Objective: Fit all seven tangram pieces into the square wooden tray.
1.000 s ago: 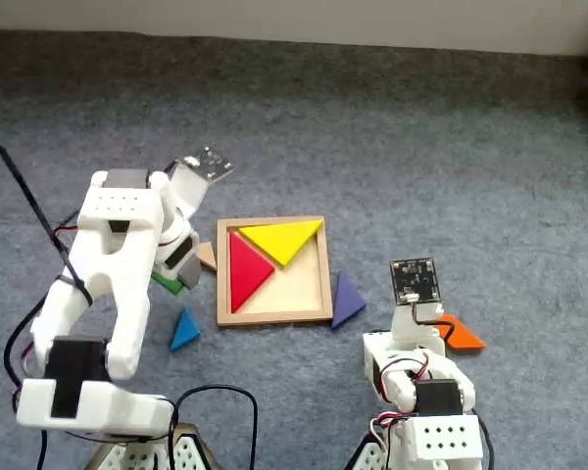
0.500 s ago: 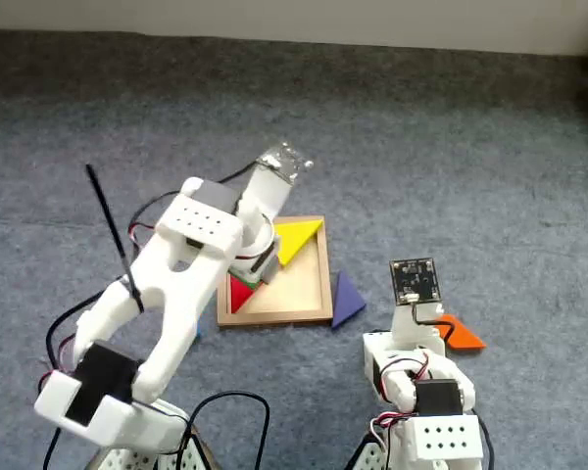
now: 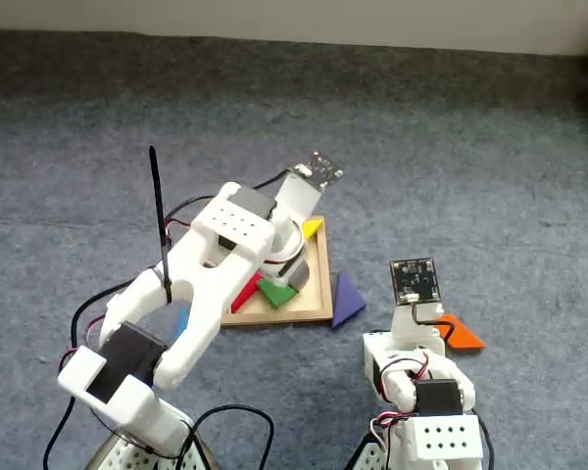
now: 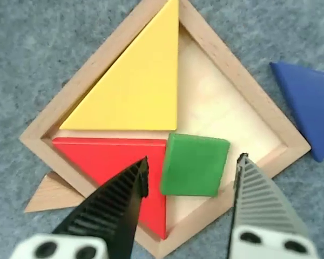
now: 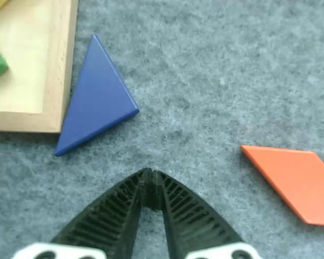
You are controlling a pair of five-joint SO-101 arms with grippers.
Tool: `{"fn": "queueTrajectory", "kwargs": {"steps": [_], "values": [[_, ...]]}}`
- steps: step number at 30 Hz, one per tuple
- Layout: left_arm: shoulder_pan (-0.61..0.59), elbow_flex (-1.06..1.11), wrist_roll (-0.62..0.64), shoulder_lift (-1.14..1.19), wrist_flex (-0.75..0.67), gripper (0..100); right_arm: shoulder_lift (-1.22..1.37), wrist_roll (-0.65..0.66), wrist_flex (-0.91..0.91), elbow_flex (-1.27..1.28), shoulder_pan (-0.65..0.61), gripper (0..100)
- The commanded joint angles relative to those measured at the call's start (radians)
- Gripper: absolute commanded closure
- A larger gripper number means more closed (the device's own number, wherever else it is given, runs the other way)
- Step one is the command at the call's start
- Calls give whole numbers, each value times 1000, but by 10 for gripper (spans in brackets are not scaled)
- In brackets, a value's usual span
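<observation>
The square wooden tray (image 4: 233, 71) is pale, with a raised rim. Inside it a large yellow triangle (image 4: 135, 86) and a large red triangle (image 4: 110, 156) lie flat, edge to edge. A green square (image 4: 194, 164) sits in the tray beside the red piece. The left gripper (image 4: 193, 159) hangs over the tray, its fingers spread either side of the square without pinching it. A dark blue triangle (image 5: 94, 100) touches the tray's outer edge. An orange parallelogram (image 5: 294, 181) lies well apart from the tray. The right gripper (image 5: 150, 175) is closed and empty, near the tray's corner.

Pale, matt wooden tray (image 4: 248, 86) with visible grain — smooth painted green square (image 4: 195, 164) — on rough grey carpet (image 5: 232, 65).
</observation>
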Motion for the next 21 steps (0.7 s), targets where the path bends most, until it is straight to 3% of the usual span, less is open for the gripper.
{"fn": "queueTrajectory", "kwargs": {"steps": [1, 8, 15, 21], "values": [[47, -45, 8, -4, -11, 741, -7, -2, -16, 74, 13, 992], [13, -102, 9, -1, -21, 805, -7, -2, -16, 74, 13, 992], [12, -104, 11, 15, -157, 820, -7, -2, -16, 74, 13, 992], [-15, -108, 3, 183, -288, 822, -7, -2, -16, 74, 13, 992]]}}
